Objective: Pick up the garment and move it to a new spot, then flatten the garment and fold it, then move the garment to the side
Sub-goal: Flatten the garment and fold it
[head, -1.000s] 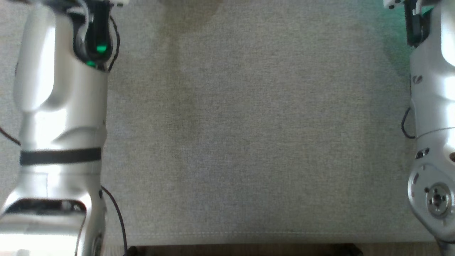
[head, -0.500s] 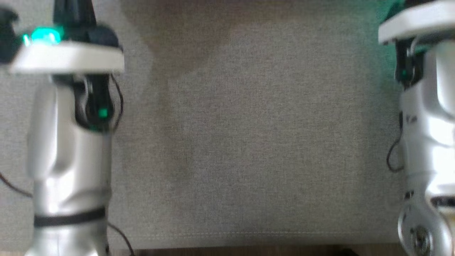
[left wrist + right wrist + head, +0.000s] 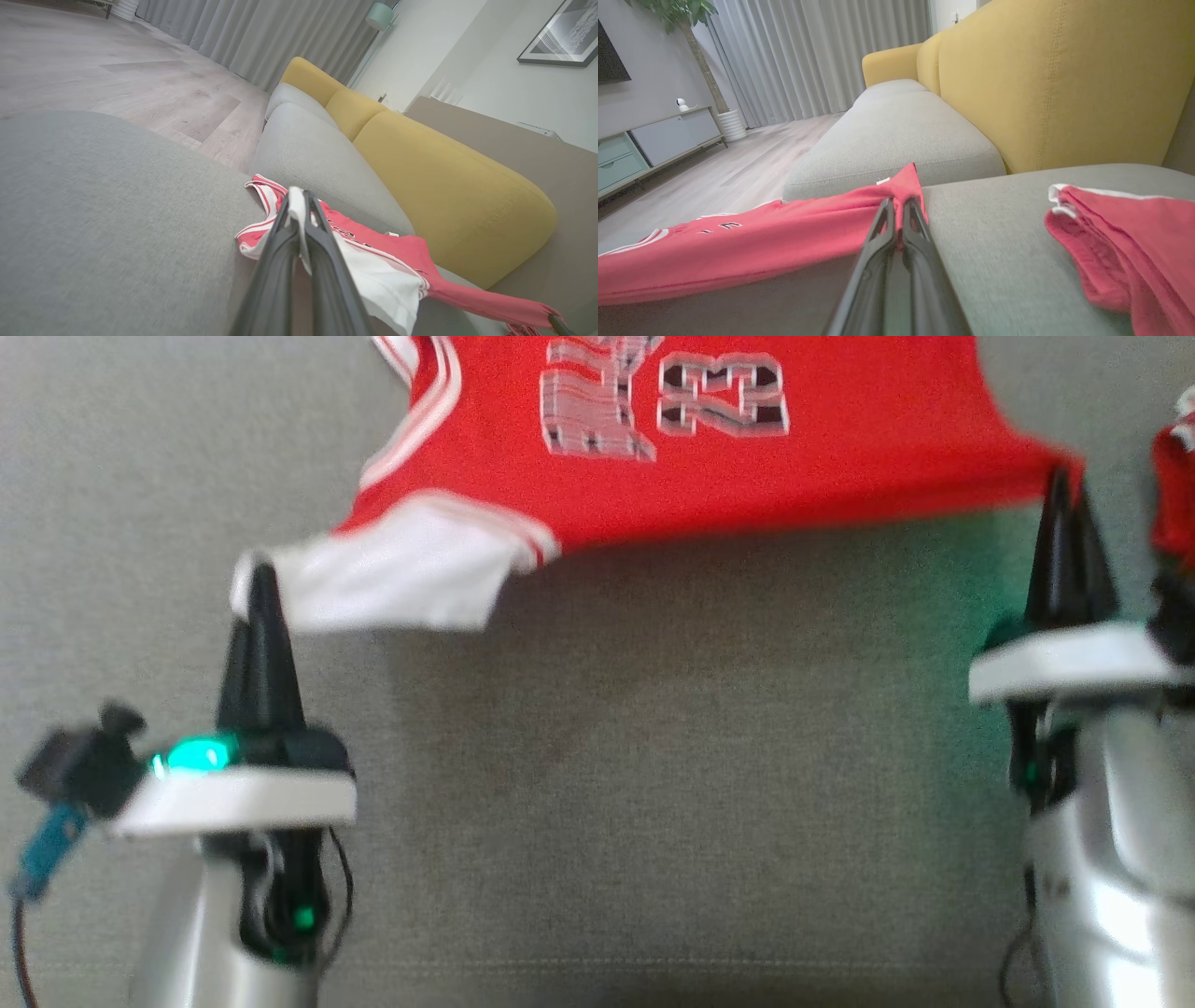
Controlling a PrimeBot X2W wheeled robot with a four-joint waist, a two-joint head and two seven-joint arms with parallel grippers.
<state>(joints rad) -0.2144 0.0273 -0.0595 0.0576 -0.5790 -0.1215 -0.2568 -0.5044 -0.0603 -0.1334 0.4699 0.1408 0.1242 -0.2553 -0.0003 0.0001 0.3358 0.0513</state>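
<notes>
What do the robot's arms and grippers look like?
The left gripper and right gripper each have two long dark fingers tapering to a point, on a flat white wrist plate. The forearms are glossy silver. Beside the left wrist are a green light, a small black fitting, a blue tag and thin black cables.

Noted: garment [image 3: 840,457], red jersey, white trim, grey numerals, stretched taut over the sofa cushion [image 3: 653,756], corners pinched in my left claw [image 3: 259,588] and right claw [image 3: 1060,490].
</notes>
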